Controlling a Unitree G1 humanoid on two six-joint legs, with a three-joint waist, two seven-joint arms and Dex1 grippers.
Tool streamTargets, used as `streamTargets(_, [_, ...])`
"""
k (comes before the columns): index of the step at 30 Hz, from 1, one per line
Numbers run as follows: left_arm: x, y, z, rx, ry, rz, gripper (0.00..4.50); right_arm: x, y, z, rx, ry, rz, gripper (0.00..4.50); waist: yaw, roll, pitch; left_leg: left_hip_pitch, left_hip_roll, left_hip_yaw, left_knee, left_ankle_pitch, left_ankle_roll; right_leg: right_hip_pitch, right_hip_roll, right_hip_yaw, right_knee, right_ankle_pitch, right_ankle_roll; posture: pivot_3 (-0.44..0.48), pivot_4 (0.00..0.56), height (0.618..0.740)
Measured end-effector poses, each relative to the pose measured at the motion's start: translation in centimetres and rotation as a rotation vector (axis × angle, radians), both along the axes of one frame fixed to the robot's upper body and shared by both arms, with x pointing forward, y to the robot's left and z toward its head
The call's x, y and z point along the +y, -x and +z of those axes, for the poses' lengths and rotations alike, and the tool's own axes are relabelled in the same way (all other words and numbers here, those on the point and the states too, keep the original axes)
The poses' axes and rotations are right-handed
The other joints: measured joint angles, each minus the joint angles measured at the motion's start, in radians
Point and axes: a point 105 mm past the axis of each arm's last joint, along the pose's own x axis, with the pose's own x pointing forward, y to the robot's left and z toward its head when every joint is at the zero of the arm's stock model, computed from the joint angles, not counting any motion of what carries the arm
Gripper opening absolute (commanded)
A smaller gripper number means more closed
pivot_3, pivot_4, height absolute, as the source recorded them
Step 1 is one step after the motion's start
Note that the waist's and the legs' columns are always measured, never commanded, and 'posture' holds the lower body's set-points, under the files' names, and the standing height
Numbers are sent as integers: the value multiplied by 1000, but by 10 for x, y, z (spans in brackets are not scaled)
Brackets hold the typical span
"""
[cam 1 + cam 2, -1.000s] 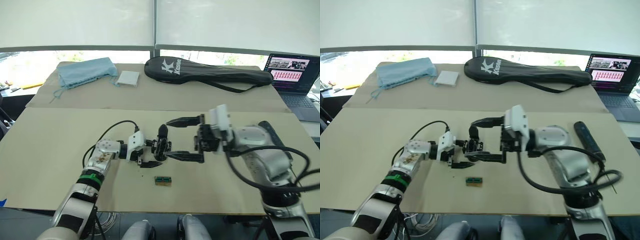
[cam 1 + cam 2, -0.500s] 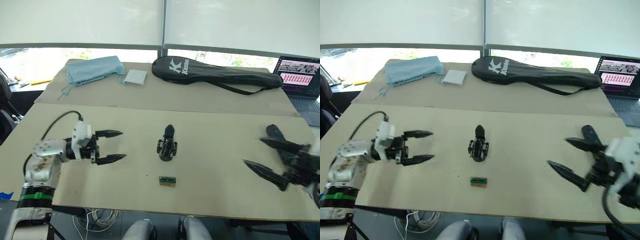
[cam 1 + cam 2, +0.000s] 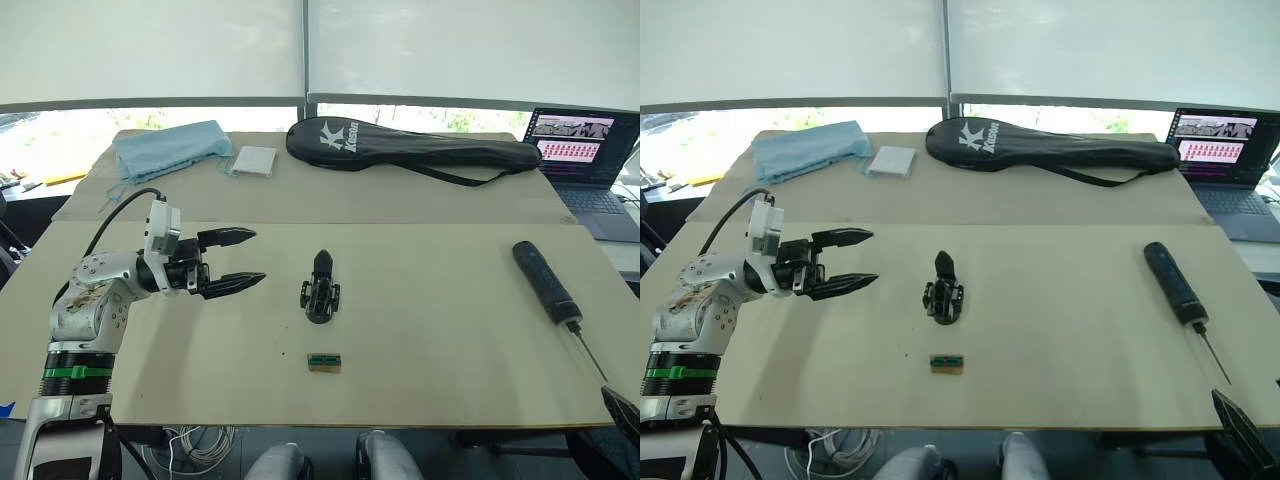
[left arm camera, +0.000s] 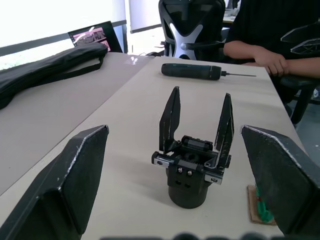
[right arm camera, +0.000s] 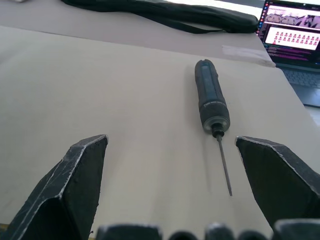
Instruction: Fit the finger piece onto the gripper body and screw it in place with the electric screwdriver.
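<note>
Left gripper (image 3: pixel 243 258), fingers spread wide and holding nothing, hovers over the table (image 3: pixel 430 330) at the gripper body's nine o'clock, pointing toward it. At centre the gripper body (image 3: pixel 320 291) stands on its cylindrical end; the left wrist view shows two black pointed fingers rising from it, so the finger piece (image 4: pixel 224 127) appears already seated. A small green-and-tan block (image 3: pixel 325 361) lies at the body's six o'clock. Well off at three o'clock the electric screwdriver (image 3: pixel 544 281) lies flat, its bit aimed toward the table's near edge. The right gripper (image 5: pixel 165 187), likewise spread and empty, looks along the tool from the bit end.

Judged from this, the screwdriver pick-up comes next: close on the thick handle, not the thin bit.

A second earlier both grippers were crowded around the body at centre; half a second ago they were pulling apart, and now both stand clear.
</note>
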Motion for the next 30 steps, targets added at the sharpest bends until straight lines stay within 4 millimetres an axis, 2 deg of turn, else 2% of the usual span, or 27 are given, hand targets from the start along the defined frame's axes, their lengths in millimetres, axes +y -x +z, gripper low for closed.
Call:
streamTargets(4, [-12, 0, 14, -34, 28, -36, 4464, -4, -31, 12, 81, 132, 57, 4500, 1, -1, 0, 0, 0, 2, 0, 0, 0, 0, 0, 1, 0, 0, 0, 0, 150, 740])
streamTargets(6, [-17, 1, 19, -44, 47, -48, 4464, -4, -49, 22, 92, 107, 107, 4500, 3, -2, 1, 0, 1, 2, 0, 0, 0, 0, 1, 1, 0, 0, 0, 0, 150, 740])
streamTargets(9, [-21, 1, 21, -46, 61, -55, 4464, -15, -79, 33, 80, 40, 126, 4500, 5, -3, 2, 0, 1, 2, 0, 2, 3, 0, 0, 1, -1, 0, 0, 0, 150, 740])
streamTargets(12, [-23, 1, 22, -55, 68, -58, 4464, -28, -110, 35, 115, 41, 124, 4500, 5, -3, 3, -1, 1, 3, 0, 3, 6, 0, 0, 2, -1, 1, 0, 0, 150, 740])
streamTargets(15, [-26, 2, 22, -60, 70, -63, 4464, -38, -131, 30, 177, 41, 119, 4500, 7, -3, 3, -2, 1, 3, 0, 4, 8, -1, -1, 1, -1, 0, -1, 0, 150, 740])
streamTargets(19, [-27, 4, 22, -70, 68, -64, 4464, -56, -158, 12, 282, -16, 66, 4500, 9, -3, 3, -5, 1, 4, 2, 4, 9, -3, -1, 0, -2, 1, -1, 0, 150, 740])
streamTargets(23, [-30, 7, 22, -79, 58, -77, 4464, -50, -182, -4, 425, -34, 98, 4500, -1, -2, 3, -6, 1, 5, 2, 4, 9, -4, -3, 0, -2, 1, -1, 0, 150, 740])
streamTargets(30, [-29, 14, 13, -65, 49, -76, 4464, -61, -193, -26, 577, -21, 40, 4500, 5, -2, 3, -14, 1, 5, 3, 4, 9, -13, -3, 0, -1, 1, -1, 0, 150, 740])
